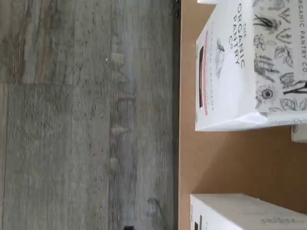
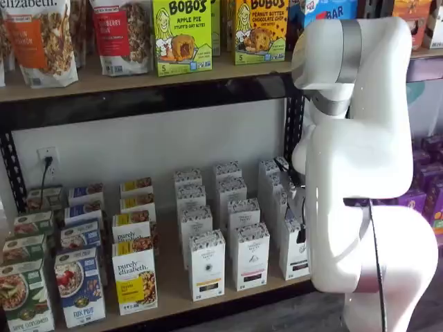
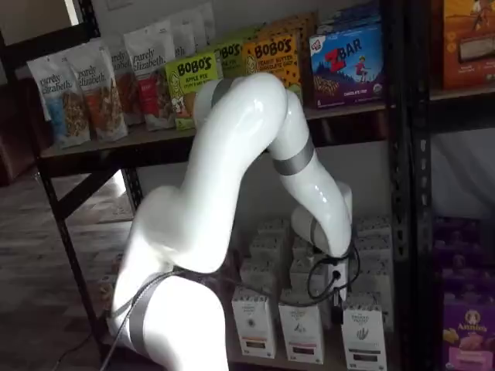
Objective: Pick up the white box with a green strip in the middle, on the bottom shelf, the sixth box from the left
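My wrist camera sat close over the bottom shelf's (image 1: 225,163) front edge, turned sideways, half its picture on the grey floor (image 1: 86,115). One fixed camera faced the shelves squarely; the other looked in from about four o'clock. Both shared the arm (image 2: 360,173) and white boxes (image 3: 302,328).

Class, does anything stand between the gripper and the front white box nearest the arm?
Nothing visible does: the gripper hangs close by the white box, frontmost in its row on the bottom shelf.
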`<state>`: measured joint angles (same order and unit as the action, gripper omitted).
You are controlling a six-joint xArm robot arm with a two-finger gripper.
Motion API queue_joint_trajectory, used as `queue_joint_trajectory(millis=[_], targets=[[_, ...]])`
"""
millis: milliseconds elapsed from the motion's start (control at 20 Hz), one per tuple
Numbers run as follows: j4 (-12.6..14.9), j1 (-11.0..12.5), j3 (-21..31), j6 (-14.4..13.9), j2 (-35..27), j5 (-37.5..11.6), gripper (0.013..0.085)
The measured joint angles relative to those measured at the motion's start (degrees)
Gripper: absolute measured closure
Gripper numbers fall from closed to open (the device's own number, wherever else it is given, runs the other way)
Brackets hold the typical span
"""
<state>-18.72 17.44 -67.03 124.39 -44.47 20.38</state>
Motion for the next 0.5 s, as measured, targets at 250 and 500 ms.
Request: queue_joint_trajectory(millis=[250, 500], targets=[[8.1, -0.7, -3.2, -8.3, -0.9, 3.9, 0.013], [9.7, -1.4, -5.4, -10.5, -2.2, 4.2, 0.013]])
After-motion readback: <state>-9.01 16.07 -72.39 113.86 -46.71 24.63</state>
